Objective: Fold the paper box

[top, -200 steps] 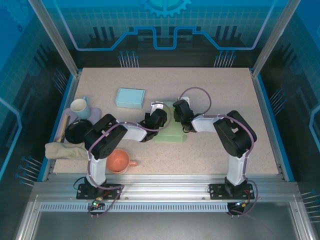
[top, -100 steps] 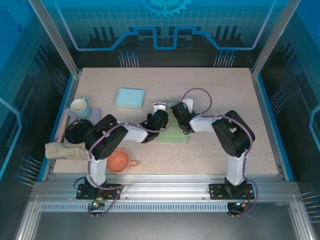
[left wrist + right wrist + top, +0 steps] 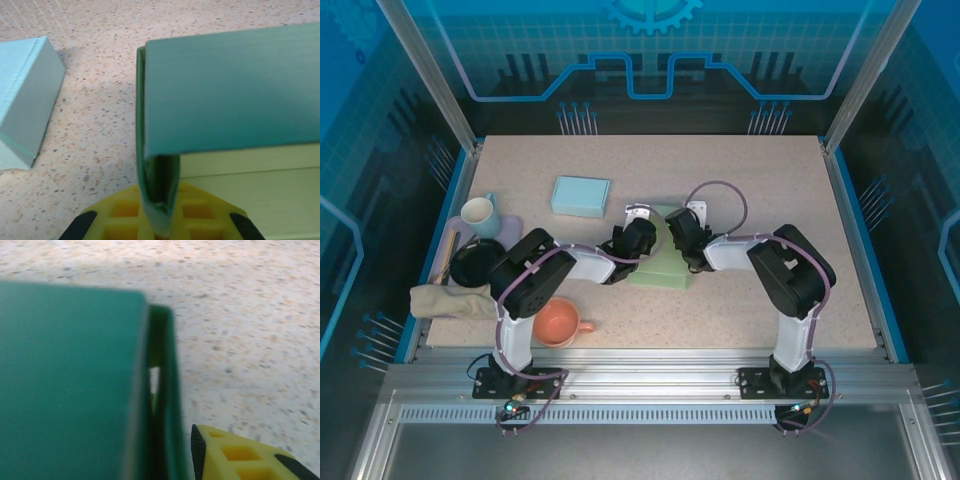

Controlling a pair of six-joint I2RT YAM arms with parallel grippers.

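From above, the green paper box [image 3: 660, 268] lay mid-desk [image 3: 770, 190], with the left hand [image 3: 638, 222] at its left side and the right hand [image 3: 682, 225] at its right side. A pale blue box [image 3: 581, 196] sat behind it to the left. A cream mug [image 3: 480, 212], black bowl [image 3: 475, 263], beige cloth [image 3: 448, 300] and orange mug [image 3: 558, 322] lined the left side, their contents too small to tell.

The left wrist view added that the left hand was clamped on an upright wall of the paper box.

The right wrist view showed one yellow finger [image 3: 240, 455] just beside the box's wall; I could not tell whether the right hand gripped anything.
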